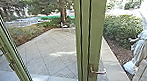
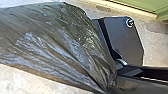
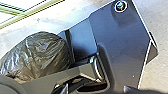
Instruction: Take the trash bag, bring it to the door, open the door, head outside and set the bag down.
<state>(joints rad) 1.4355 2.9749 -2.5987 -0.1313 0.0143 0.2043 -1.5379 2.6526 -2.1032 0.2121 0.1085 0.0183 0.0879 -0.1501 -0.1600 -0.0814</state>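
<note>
beyond the green door frame [image 1: 98, 29] with its lever handle [image 1: 98, 72] lies a paved patio [image 1: 48, 55]. the left gripper [image 2: 110, 87] is held beside the robot's base [image 2: 122, 37], clamped on the gathered neck of the dark plastic trash bag [image 2: 55, 45], while the right gripper [image 3: 95, 89] points downward, its fingers apart and free of the bag; the head view shows a hedge [image 1: 124, 30] and a pale statue [image 1: 141, 47], the wrist views the bag above a pale floor [image 3: 77, 11].
</note>
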